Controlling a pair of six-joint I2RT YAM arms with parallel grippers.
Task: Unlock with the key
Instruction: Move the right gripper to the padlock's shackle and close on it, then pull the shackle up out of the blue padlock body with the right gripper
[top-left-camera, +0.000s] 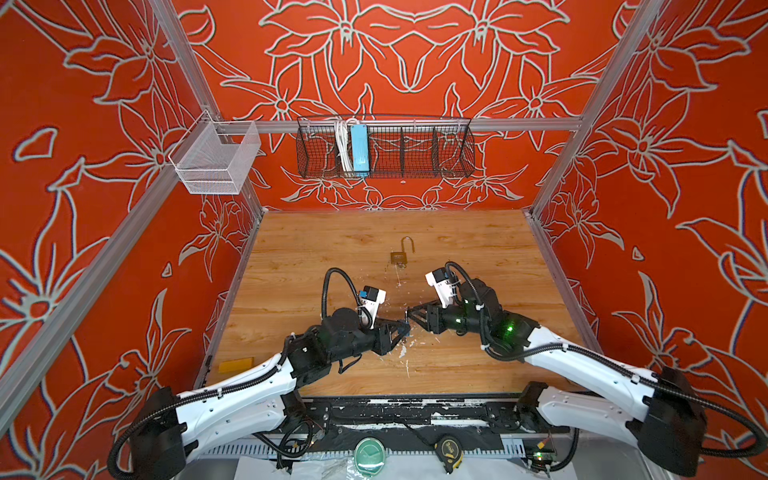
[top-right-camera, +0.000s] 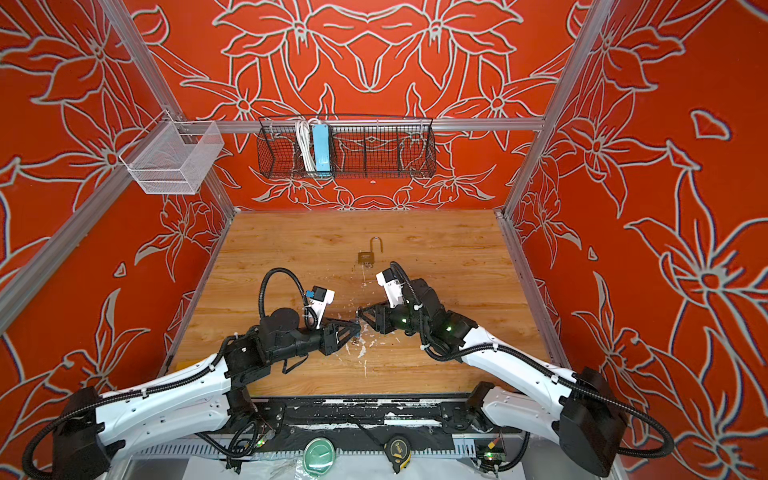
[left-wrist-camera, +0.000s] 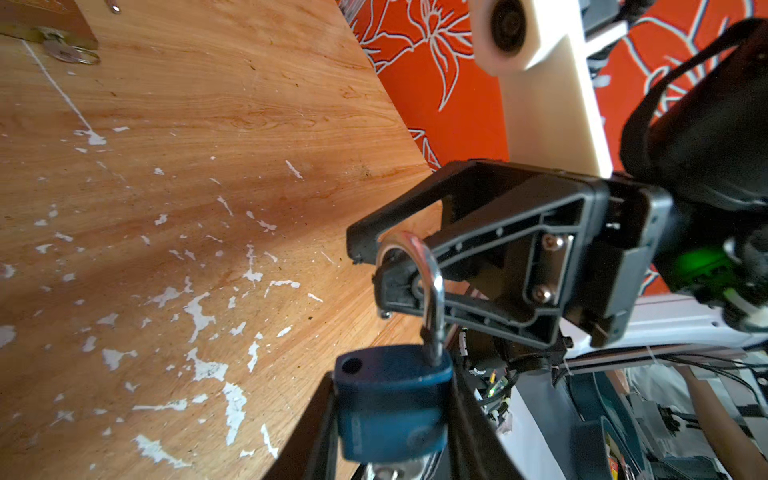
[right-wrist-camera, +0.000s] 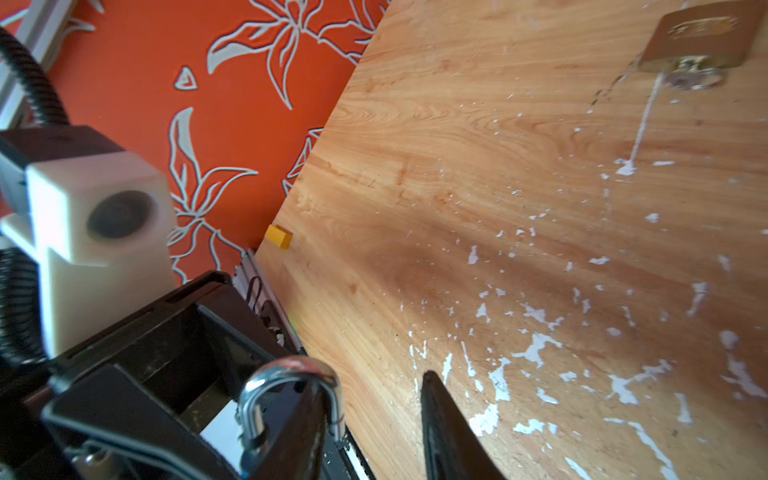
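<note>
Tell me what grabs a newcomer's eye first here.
Centre stage, tip to tip: the left claw grips a blue padlock, its shackle popped, and the right claw stands open at that shackle. Farther back a brass padlock lies open, key in it. Loud red floral walls all around.

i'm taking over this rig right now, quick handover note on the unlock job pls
Left pincer: shut on the body of the blue padlock, held up off the table.
Right pincer: jaws apart at the blue padlock's shackle, one finger seemingly hooked through the loop, not clamped.
Blue padlock: the shackle's free end is out of its hole, so it is unlocked.
Brass padlock: lying further back on the table, shackle open, key in its keyhole.
Done: both locks look open.
Left: probably just freeing the right pincer and setting the blue padlock down.
</note>
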